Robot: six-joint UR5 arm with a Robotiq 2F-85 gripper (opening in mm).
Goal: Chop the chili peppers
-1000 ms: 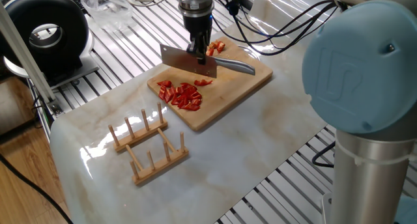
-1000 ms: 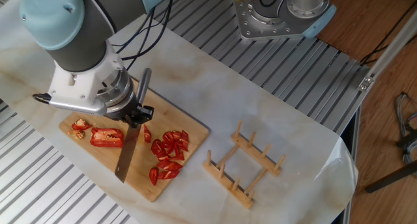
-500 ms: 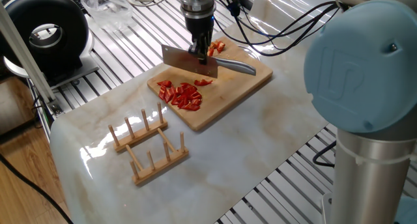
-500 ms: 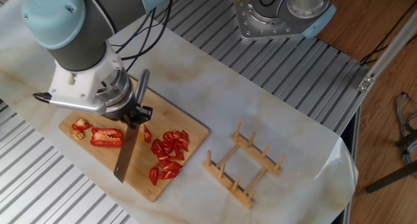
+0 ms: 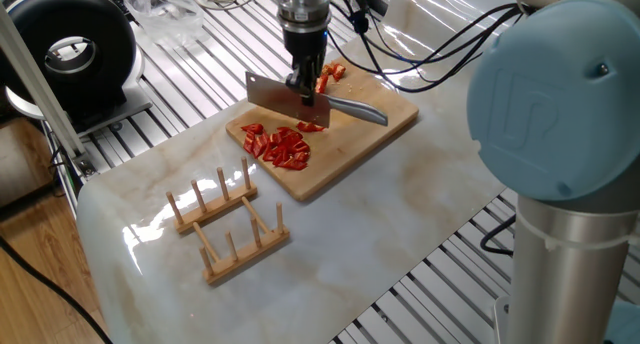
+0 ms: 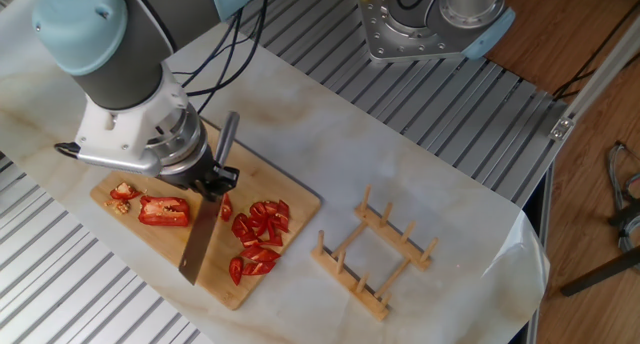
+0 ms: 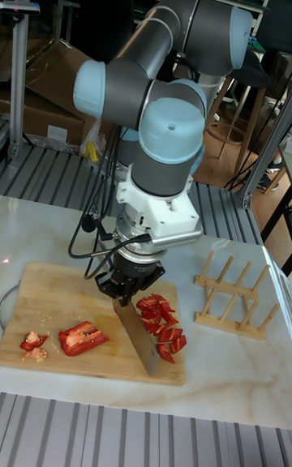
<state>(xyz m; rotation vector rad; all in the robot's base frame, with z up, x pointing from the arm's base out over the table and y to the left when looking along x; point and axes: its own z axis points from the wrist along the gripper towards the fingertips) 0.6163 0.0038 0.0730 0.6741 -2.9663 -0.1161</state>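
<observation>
A wooden cutting board (image 6: 160, 249) (image 5: 395, 109) (image 7: 49, 289) carries the chili peppers. One uncut red chili half (image 6: 163, 212) (image 7: 83, 337) (image 5: 331, 74) lies left of the blade, and a pile of small chopped red bits (image 6: 258, 232) (image 5: 281, 145) (image 7: 162, 323) lies right of it. My gripper (image 6: 210, 179) (image 5: 305, 88) (image 7: 126, 287) is shut on the top of the blade of a steel cleaver (image 6: 199, 246) (image 5: 276, 95) (image 7: 138, 337). The blade stands edge-down between the chili half and the chopped pile.
A wooden rack with upright pegs (image 6: 373, 254) (image 5: 228, 222) (image 7: 231, 293) stands on the marble tabletop beside the board. Small chili scraps (image 6: 122, 194) (image 7: 34, 343) lie at the board's far end. A black round device (image 5: 70, 49) sits at the table's back corner.
The cleaver has shifted a little toward the chopped pile and its handle has swung slightly; the chili half and pile stay where they were.
</observation>
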